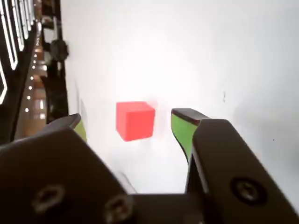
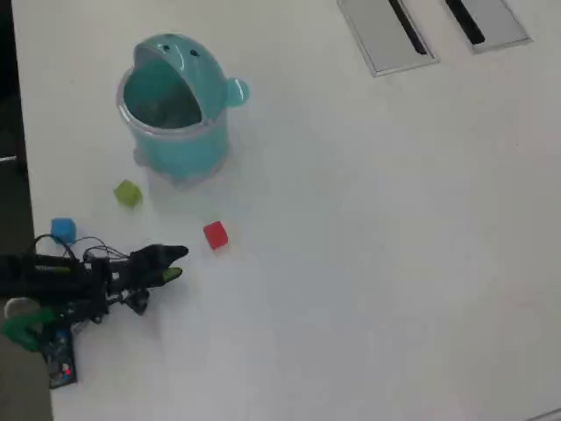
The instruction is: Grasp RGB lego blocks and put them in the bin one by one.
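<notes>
In the wrist view, the black tool (image 1: pixel 126 122) with green-lined fingers stood spread, one fingertip at the left edge of the gap and the other at the right, and nothing was pinched between them. The small red plastic cube (image 1: pixel 135 120) sat on the white table (image 1: pixel 210 56) just beyond the fingertips, in line with the gap and touching neither finger. At the far left edge a dark strip with rows of white lights ran past the table; no lettering could be read there or on the cube. In the overhead view, the tool (image 2: pixel 176 263) pointed right from the dark arm (image 2: pixel 79 279) lying low at the left side of the table (image 2: pixel 377 246), its two tips apart, the upper one black and the lower one showing green. The red cube (image 2: pixel 215 234) lay just to the right of and slightly above the tips, clear of them. The small yellow-green plastic cube (image 2: pixel 127 193) rested near the foot of the teal round plastic bin (image 2: pixel 180 145), whose domed lid with two dot eyes was swung back and whose side knob pointed right. The small light blue plastic cube (image 2: pixel 62 230) lay left of the yellow-green one, just above the arm. Two grey panels with black slots (image 2: pixel 429 26) sat at the top edge; no brand or label was legible anywhere.
</notes>
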